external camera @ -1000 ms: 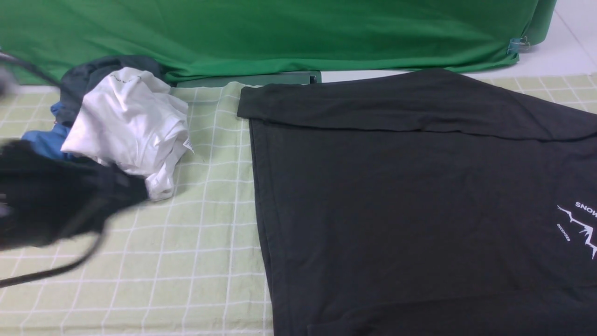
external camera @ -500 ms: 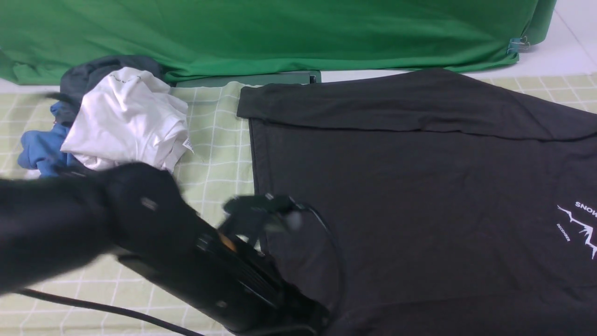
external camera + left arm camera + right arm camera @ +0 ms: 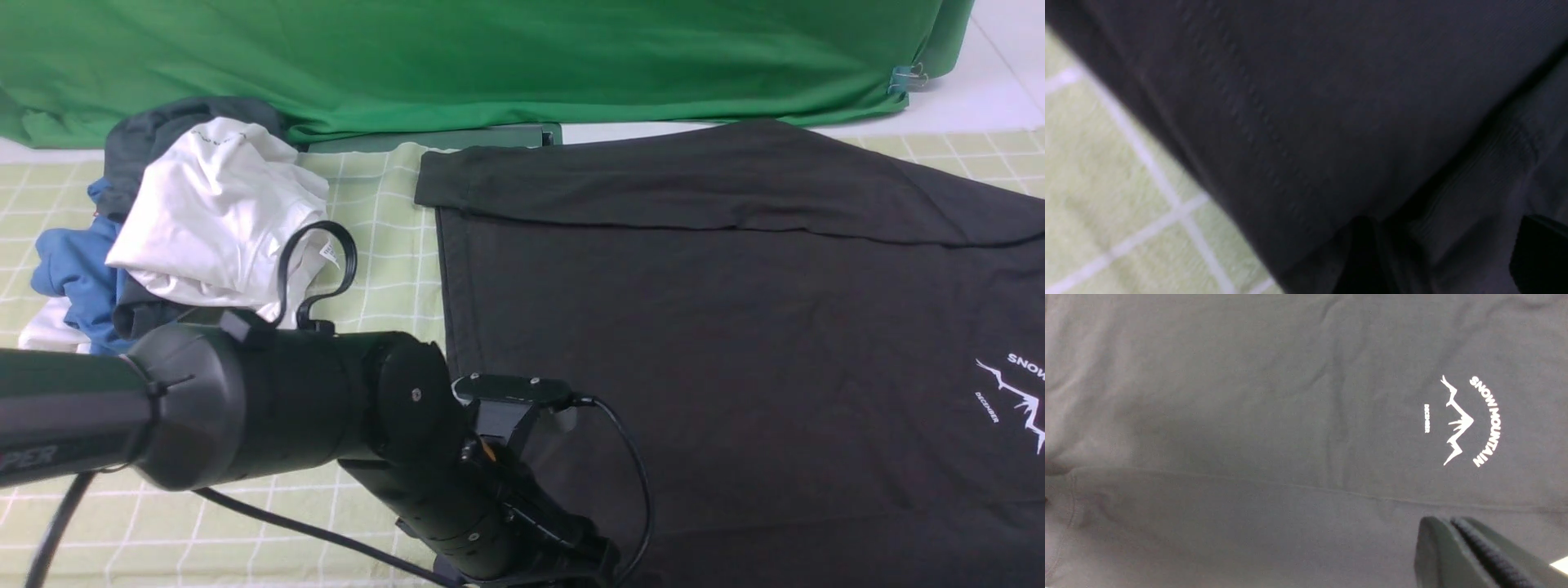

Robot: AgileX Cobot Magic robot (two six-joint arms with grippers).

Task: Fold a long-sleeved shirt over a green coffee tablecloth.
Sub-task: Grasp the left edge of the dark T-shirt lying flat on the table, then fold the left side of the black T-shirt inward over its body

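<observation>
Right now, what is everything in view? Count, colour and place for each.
long-sleeved shirt: one, black with white mountain print, spread on the cloth, centre to right
green coffee tablecloth: one, pale sage with white grid, under the garments
white shirt: one, crumpled, far left
blue garment: one, left of the white shirt
dark grey garment: one, behind the white shirt
bright green fabric: one, along the back
left gripper: black, open, at the shirt's left edge
right gripper: black, shut, over the shirt near the print

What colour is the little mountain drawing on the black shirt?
White: the jagged mountain graphic on the black long-sleeved shirt, clearest in right wrist view.
</observation>
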